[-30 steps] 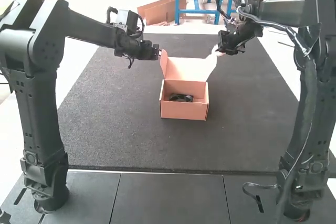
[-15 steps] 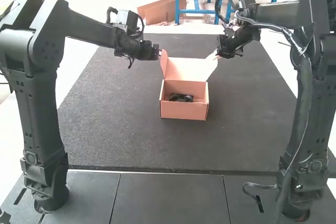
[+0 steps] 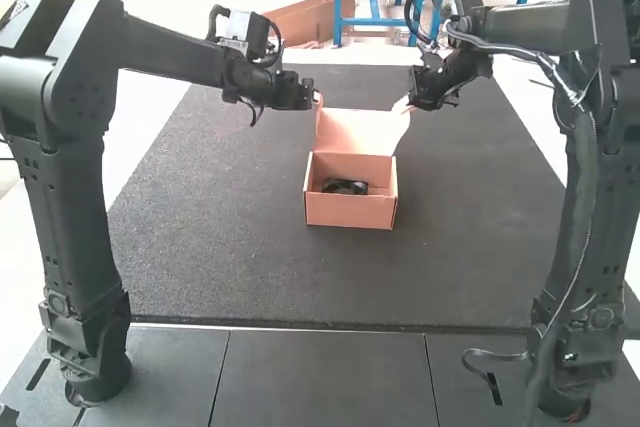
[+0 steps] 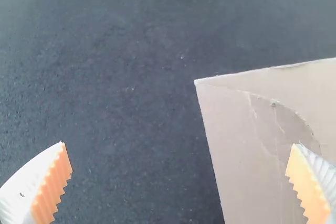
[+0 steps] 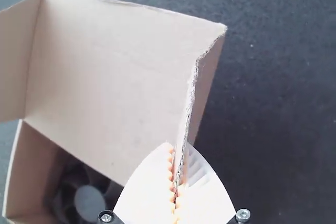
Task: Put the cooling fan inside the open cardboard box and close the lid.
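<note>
The open cardboard box (image 3: 350,205) stands mid-mat with the black cooling fan (image 3: 345,186) lying inside it. Its lid (image 3: 360,131) stands upright at the back. My right gripper (image 3: 404,104) is shut on the lid's right side flap; in the right wrist view the flap edge (image 5: 197,82) runs down between the closed fingers (image 5: 157,187), with the fan (image 5: 79,200) below. My left gripper (image 3: 312,99) hovers open at the lid's upper left corner. In the left wrist view, that corner (image 4: 262,129) lies near one of the spread fingertips (image 4: 307,190).
The box sits on a dark rubber mat (image 3: 200,227) with free floor all around it. Both arm bases stand at the near edge, left (image 3: 85,347) and right (image 3: 575,357).
The left gripper has moved right and slightly up to the lid's left corner. The right gripper, still holding the flap, has shifted a little left and down.
</note>
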